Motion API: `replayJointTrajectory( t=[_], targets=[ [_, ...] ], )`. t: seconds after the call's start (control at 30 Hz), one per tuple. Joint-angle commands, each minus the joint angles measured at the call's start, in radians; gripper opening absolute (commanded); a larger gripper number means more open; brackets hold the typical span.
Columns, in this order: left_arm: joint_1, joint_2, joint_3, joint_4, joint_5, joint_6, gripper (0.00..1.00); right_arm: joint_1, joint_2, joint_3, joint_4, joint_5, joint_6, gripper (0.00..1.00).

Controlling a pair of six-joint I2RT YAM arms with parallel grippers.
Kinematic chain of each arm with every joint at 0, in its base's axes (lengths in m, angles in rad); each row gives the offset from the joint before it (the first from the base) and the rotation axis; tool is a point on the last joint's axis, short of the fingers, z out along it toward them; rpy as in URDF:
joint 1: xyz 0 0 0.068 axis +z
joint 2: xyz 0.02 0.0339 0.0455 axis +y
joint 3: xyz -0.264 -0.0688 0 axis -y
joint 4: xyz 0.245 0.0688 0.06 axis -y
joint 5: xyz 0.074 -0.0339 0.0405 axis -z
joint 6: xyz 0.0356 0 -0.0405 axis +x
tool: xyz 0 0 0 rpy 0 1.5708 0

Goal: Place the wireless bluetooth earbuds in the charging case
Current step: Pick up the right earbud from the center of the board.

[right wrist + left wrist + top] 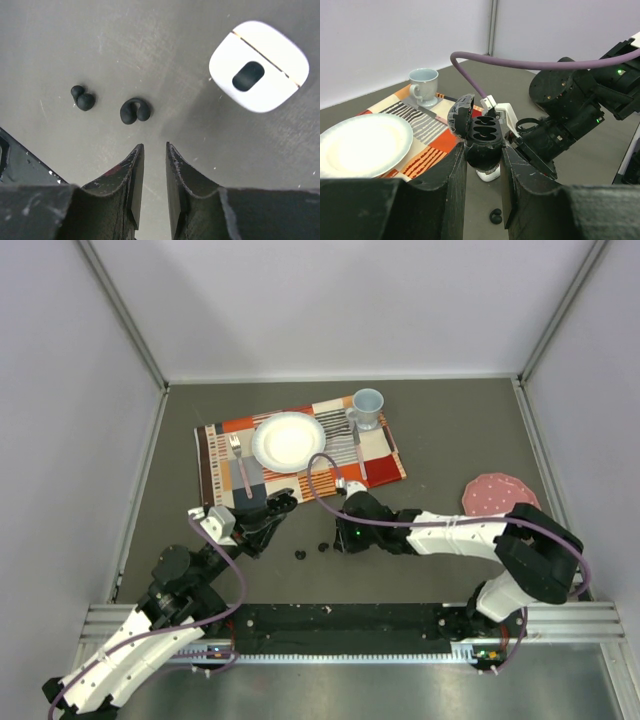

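We see the left pincer (482,154) pinching the black charging case (483,131) by its rounded lower body. The case is held up off the counter (150,40) with its lid (460,114) tipped back and its dark hollows facing up; they look empty to us. The right pincer (152,148) is only narrowly parted, with nothing between its fingers, and hovers low over the counter. The nearer earbud (134,110) lies just ahead of it, and the second earbud (82,97) lies off to one side, near the first but not touching. A white case (258,65) lies farther off.

What worries us most is the pick-up. The earbuds are tiny and roundish. With the gap this narrow, the fingers may land on top of the nearer one rather than astride it and flick it across the counter (or into its neighbour). Even once gripped, a bud pinched off-centre may squirt out or twist, and then it will not seat in its hollow.

The second risk is at the case. It is gripped on a curved shell, so a push from above could make it rotate or slide down between the fingers, and a knock on the lid could tip it shut. The two arms are also close together, and the right arm's purple cable (530,64) arcs just over the case, so a careless approach could snag it.
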Motion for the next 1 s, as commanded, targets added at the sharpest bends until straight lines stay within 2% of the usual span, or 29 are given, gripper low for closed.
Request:
replayJointTrajectory(
  t=[0.0,0.27,0.97],
  targets=[
    [0.000,0.000,0.016,0.053,-0.006,-0.016,0.00,-0.040,0.015,0.043,0.072,-0.092,-0.099,0.24],
    [-0.001,-0.020,0.024,0.024,-0.017,-0.016,0.00,-0.044,0.121,0.121,0.119,-0.149,-0.122,0.25],
    [0.000,-0.025,0.027,0.019,-0.026,-0.004,0.00,-0.054,0.206,0.106,0.153,-0.163,-0.118,0.26]
  ],
)
